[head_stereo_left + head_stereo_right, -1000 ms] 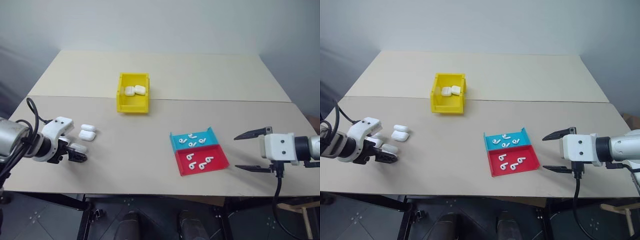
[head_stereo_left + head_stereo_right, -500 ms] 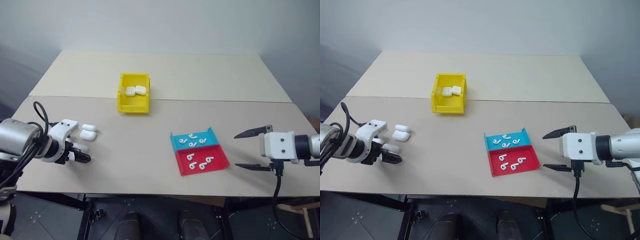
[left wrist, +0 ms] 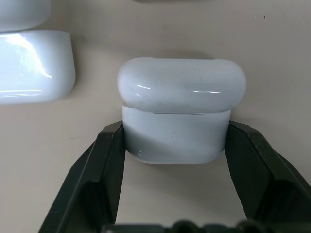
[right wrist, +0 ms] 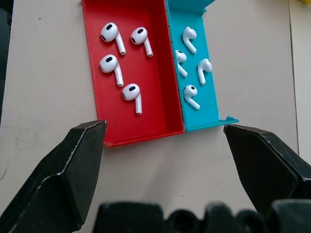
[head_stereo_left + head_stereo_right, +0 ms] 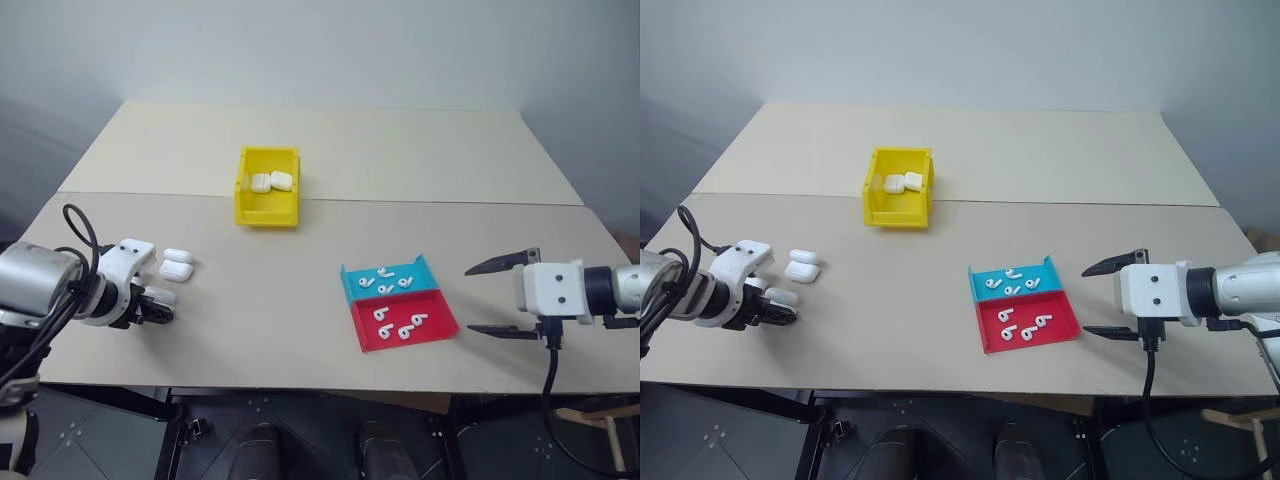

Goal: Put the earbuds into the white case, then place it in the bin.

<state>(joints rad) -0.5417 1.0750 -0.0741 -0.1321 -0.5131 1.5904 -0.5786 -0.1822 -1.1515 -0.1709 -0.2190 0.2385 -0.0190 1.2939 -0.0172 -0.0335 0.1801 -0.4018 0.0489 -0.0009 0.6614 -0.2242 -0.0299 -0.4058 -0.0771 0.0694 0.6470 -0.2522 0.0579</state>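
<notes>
Left gripper (image 3: 175, 145), low at the near left of the beige table (image 5: 330, 240): its two black fingers (image 3: 109, 160) press against the sides of a small glossy white rounded case (image 3: 177, 109) that sits on the tabletop, lid closed. From the head views this clamped case is half hidden behind the gripper's black fingers; only its white lid shows at the fingertips. The left wrist view makes the grip plain, both pads touching the case's lower half.

One more identical white case lies just beyond the gripper. The wrist view cuts it off at the frame edge, so just one end of its lid and body shows.

Yellow plastic open-top bin (image 5: 267, 199) stands further back, near the table's middle seam, well apart from both arms. Two white cases (image 5: 271, 181) rest inside against its far wall; the bin's tall walls hide part of its floor.

Right gripper (image 5: 505, 297) hovers at the near right, fingers spread wide, holding nothing. Its wrist view looks down on a shallow red tray (image 4: 131, 73) touching a shallow blue tray (image 4: 197, 73), four tiny white stemmed earbuds (image 4: 119, 63) in each. In the head views those earbuds are specks, hard to count.
</notes>
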